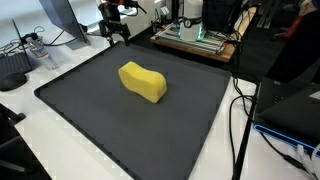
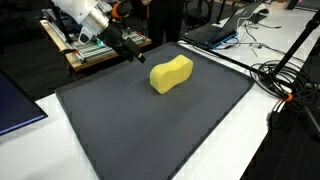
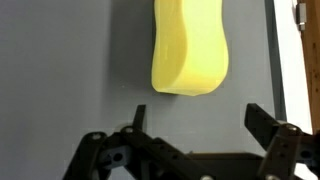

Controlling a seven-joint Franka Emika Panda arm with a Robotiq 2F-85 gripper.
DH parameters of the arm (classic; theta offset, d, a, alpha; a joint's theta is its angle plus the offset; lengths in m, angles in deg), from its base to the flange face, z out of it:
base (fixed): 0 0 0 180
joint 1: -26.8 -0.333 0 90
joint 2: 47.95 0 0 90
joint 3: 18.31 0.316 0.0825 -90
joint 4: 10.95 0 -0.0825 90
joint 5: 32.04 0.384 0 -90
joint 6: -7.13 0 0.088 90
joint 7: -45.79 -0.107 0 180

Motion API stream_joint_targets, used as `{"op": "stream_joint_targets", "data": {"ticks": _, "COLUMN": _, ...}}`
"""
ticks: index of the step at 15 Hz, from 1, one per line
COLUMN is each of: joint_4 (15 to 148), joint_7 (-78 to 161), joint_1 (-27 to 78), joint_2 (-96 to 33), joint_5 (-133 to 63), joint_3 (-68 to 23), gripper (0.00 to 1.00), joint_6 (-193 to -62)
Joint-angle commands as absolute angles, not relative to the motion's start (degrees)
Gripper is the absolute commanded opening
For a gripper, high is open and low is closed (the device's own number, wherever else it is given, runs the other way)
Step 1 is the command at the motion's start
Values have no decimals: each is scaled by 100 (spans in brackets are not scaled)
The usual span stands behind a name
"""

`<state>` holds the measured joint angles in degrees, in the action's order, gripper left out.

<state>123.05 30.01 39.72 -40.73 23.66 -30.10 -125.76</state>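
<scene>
Over far edge of matte dark-grey mat, gripper hangs w/ jaws wide, empty; yellow foam sponge, waisted & rounded, lies mid-mat, apart from it.

You see a plain bright-yellow, peanut-shaped foam sponge on the dark grey, unpatterned rubber mat; near it your black metal gripper.
</scene>
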Motion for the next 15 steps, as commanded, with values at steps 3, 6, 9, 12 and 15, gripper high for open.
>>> {"op": "stream_joint_targets", "data": {"ticks": 3, "joint_4": 13116, "joint_7": 4457, "joint_1": 3992, "joint_2": -4392, "joint_5": 3544, "joint_3": -2989, "gripper": 100, "joint_6": -12983}}
{"op": "stream_joint_targets", "data": {"ticks": 6, "joint_4": 13401, "joint_7": 5335, "joint_1": 4016, "joint_2": -4460, "joint_5": 4372, "joint_3": -3021, "gripper": 100, "joint_6": -12897}}
{"op": "stream_joint_targets", "data": {"ticks": 9, "joint_4": 13646, "joint_7": 6090, "joint_1": 3992, "joint_2": -4491, "joint_5": 5008, "joint_3": -3043, "gripper": 100, "joint_6": -12856}}
{"op": "stream_joint_targets", "data": {"ticks": 12, "joint_4": 13849, "joint_7": 6839, "joint_1": 3871, "joint_2": -4551, "joint_5": 5694, "joint_3": -2968, "gripper": 100, "joint_6": -13117}}
{"op": "stream_joint_targets", "data": {"ticks": 15, "joint_4": 13964, "joint_7": 7532, "joint_1": 3686, "joint_2": -4591, "joint_5": 6196, "joint_3": -2837, "gripper": 100, "joint_6": -13375}}
